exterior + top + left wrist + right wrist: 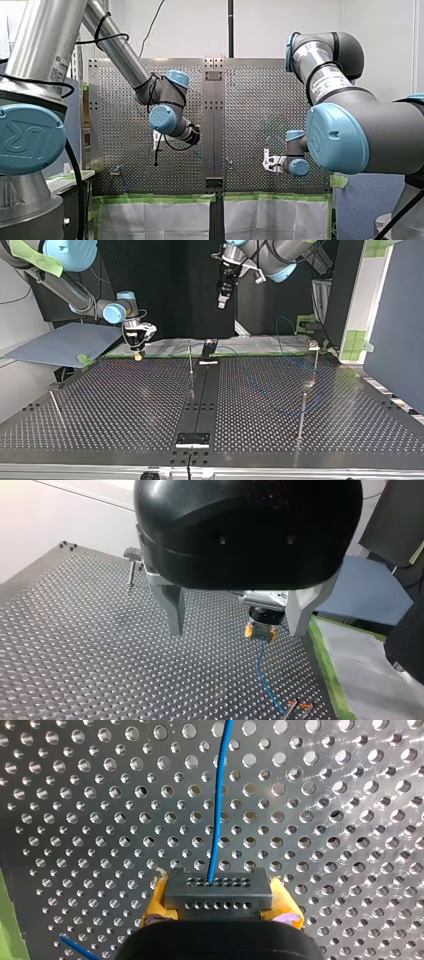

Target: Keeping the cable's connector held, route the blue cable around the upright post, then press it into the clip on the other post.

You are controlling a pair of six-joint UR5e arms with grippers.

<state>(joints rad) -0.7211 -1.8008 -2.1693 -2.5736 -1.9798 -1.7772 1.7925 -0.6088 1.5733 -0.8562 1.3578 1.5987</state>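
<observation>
Our right jaws are clamped on the connector (217, 892), with yellow pads (285, 907) on either side of the black block. The blue cable (218, 795) leaves the connector's face and runs straight ahead of those jaws, low over the perforated tabletop (125, 405), its long axis in line with their reach. In the left wrist view the same cable goes from the right jaws across the open tabletop to a far end we can't make out.

Our left jaws are wide apart with nothing between them, hanging high over the tabletop's far middle in the top view.

Key relation, top view: the upright post (190, 360) stands just to the view's right of the right jaws. The clip (313, 345) sits on its post well further to the view's right. The cable reaches the post but we see no turn around it, so we judge routing not yet begun. The right jaws are nearer and have the cable. The next move likely carries the connector past the post, grip kept.
</observation>
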